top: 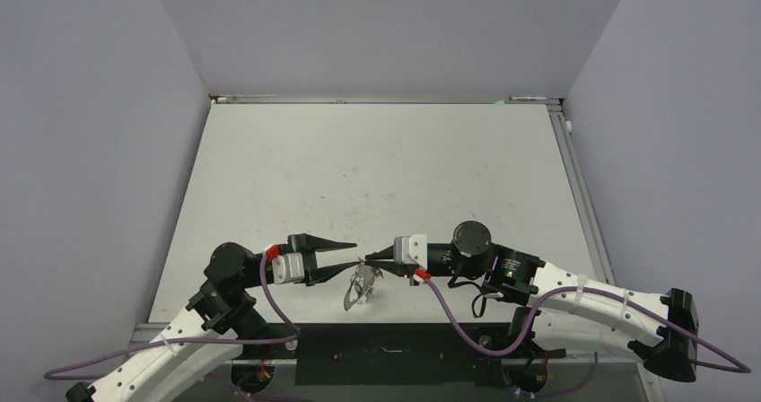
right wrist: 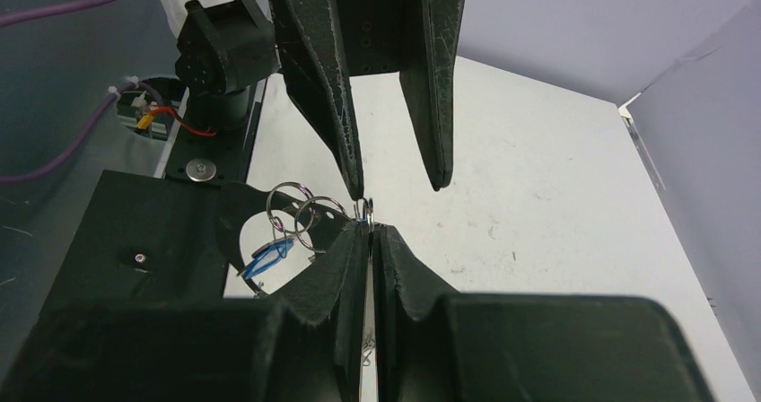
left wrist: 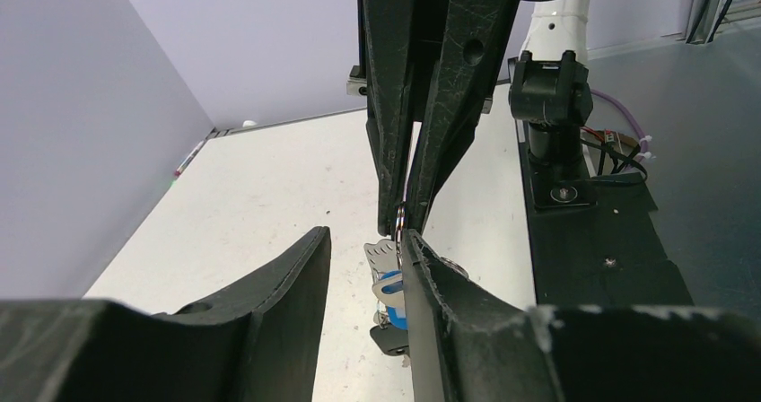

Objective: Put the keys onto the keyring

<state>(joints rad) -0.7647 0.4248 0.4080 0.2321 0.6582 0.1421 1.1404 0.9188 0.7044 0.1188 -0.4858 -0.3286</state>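
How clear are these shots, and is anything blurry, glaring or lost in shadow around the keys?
Top external: even, soft light, sharp, though the keys are tiny. Left wrist: the left gripper looms dark and slightly soft, hiding part of the keys. Right wrist: the split rings are crisp with bright glints; the right gripper is almost black, little detail.

- My work surface: a white, scuffed table (top: 377, 151).
- Lavender walls (top: 386, 34) enclose it left, right and far.
- A black plate (top: 386, 366) lines my near edge.
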